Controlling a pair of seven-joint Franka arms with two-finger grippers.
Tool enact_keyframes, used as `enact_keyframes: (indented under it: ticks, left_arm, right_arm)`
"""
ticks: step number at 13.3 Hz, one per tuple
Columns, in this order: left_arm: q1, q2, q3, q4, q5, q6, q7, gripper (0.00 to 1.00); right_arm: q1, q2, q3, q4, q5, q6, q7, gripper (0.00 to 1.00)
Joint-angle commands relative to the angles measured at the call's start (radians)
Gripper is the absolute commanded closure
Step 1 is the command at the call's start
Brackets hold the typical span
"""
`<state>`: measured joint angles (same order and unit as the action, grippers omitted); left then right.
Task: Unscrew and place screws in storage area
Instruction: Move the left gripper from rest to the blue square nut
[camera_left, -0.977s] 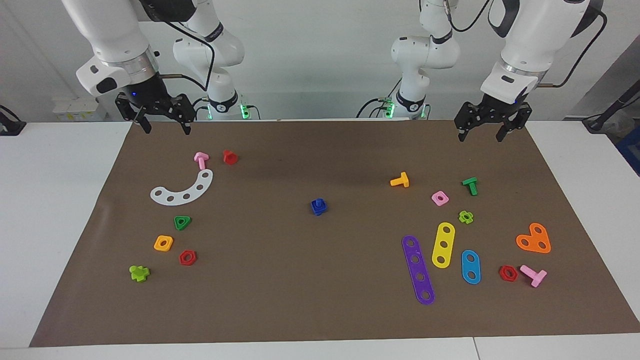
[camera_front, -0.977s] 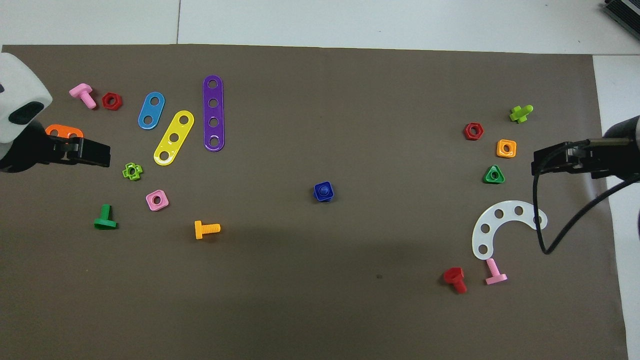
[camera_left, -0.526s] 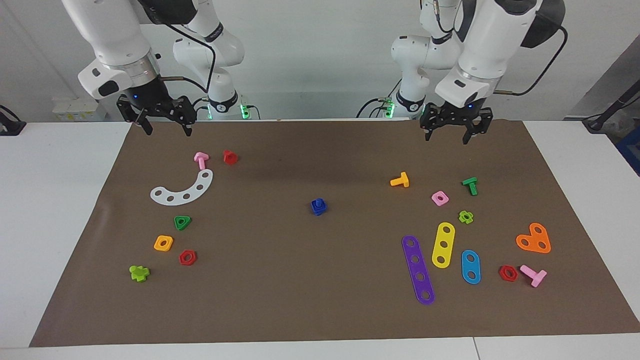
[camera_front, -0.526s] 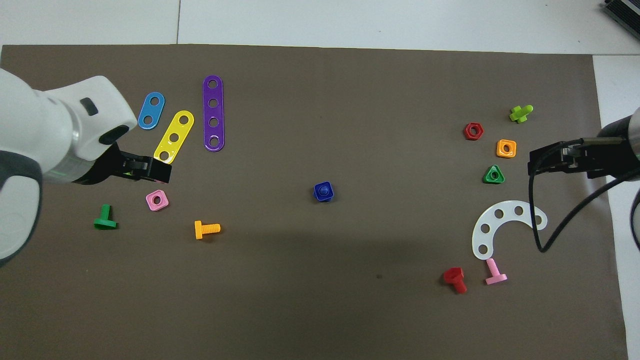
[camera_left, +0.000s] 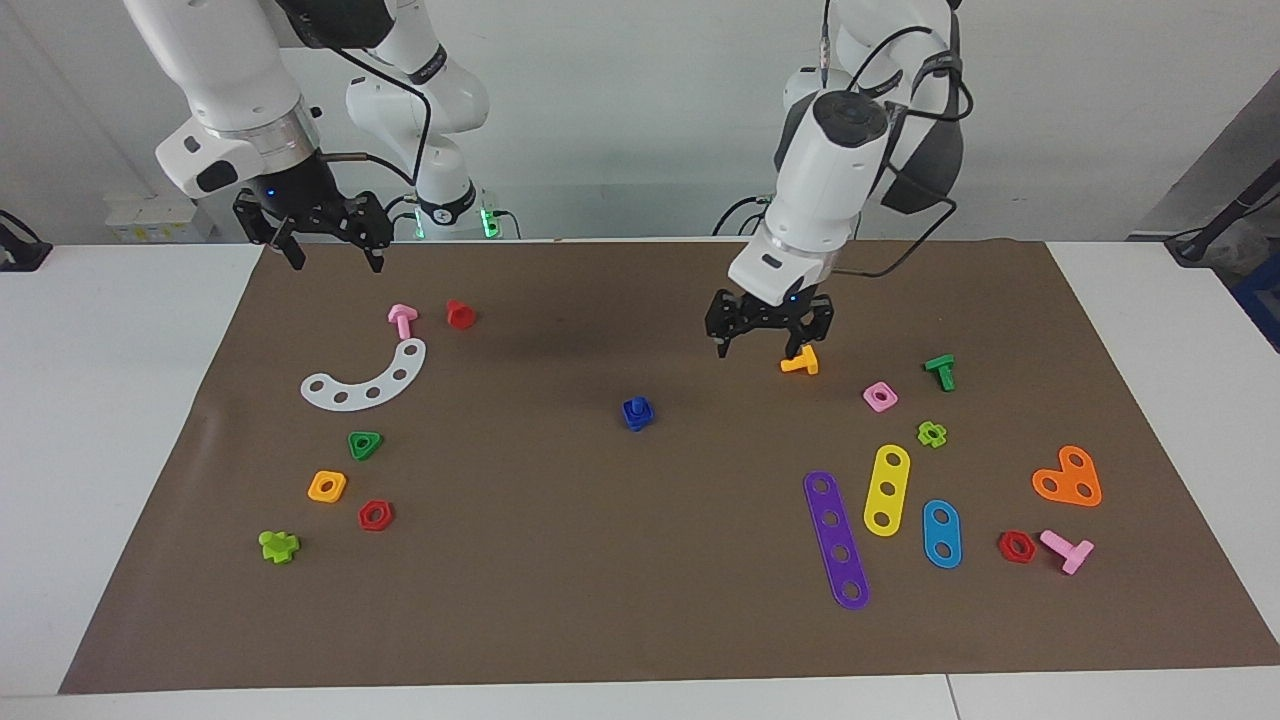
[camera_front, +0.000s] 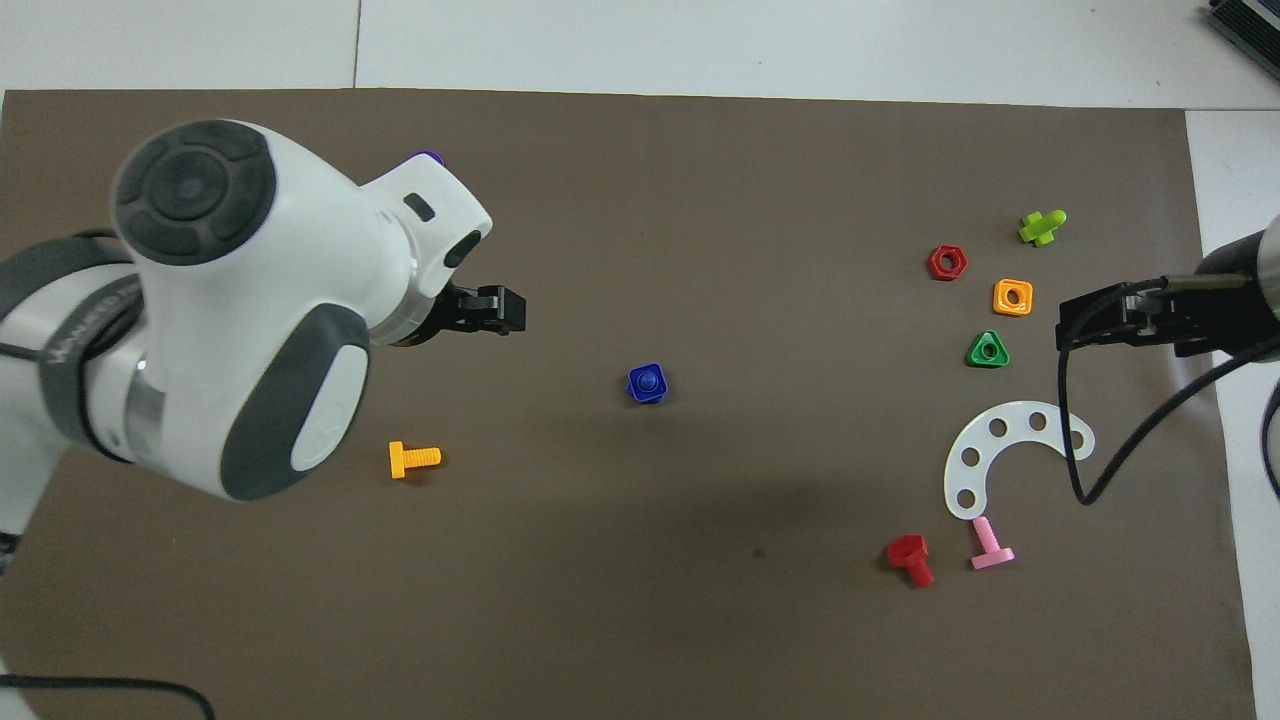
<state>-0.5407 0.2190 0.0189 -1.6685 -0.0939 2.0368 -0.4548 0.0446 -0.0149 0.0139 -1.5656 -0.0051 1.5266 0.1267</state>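
The dark-blue screw (camera_left: 635, 406) (camera_front: 648, 380) stands threaded in a blue square nut (camera_left: 638, 418) in the middle of the brown paper mat, the storage area (camera_left: 600, 580) (camera_front: 720, 200). My left gripper (camera_left: 762, 350) (camera_front: 492, 309) hangs open and empty over the mat. It is beside the orange bolt (camera_left: 800, 363) (camera_front: 413, 458), off the screw toward the left arm's end. My right gripper (camera_left: 335, 264) (camera_front: 1095, 318) waits open and empty high above the mat, at the right arm's end.
Toward the left arm's end lie a purple strip (camera_left: 836, 540), yellow strip (camera_left: 886, 490), blue strip (camera_left: 941, 534), orange heart plate (camera_left: 1068, 478), plus nuts and bolts. Toward the right arm's end lie a white curved strip (camera_left: 368, 380) (camera_front: 1005, 455), pink and red bolts and several nuts.
My left arm has swung in from its corner of the mat toward the middle and come lower, its gripper still open. The right gripper has barely moved. The screw has stayed put.
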Motion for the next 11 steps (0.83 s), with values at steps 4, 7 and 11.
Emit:
enact_keyframes:
  ticks: [4, 7, 11]
  left_arm:
    - [-0.165, 0.144, 0.019, -0.004, -0.027, 0.145, -0.148, 0.01]
    - [-0.194, 0.181, 0.021, -0.034, -0.02, 0.184, -0.151, 0.07]
    - [-0.214, 0.201, 0.021, -0.114, -0.018, 0.298, -0.151, 0.16]
  right_arm:
    - [-0.012, 0.007, 0.006, 0.019, 0.028, -0.022, -0.015, 0.0]
    - [-0.012, 0.007, 0.006, 0.019, 0.028, -0.02, -0.015, 0.0]
    - [-0.012, 0.007, 0.006, 0.019, 0.028, -0.02, -0.015, 0.0]
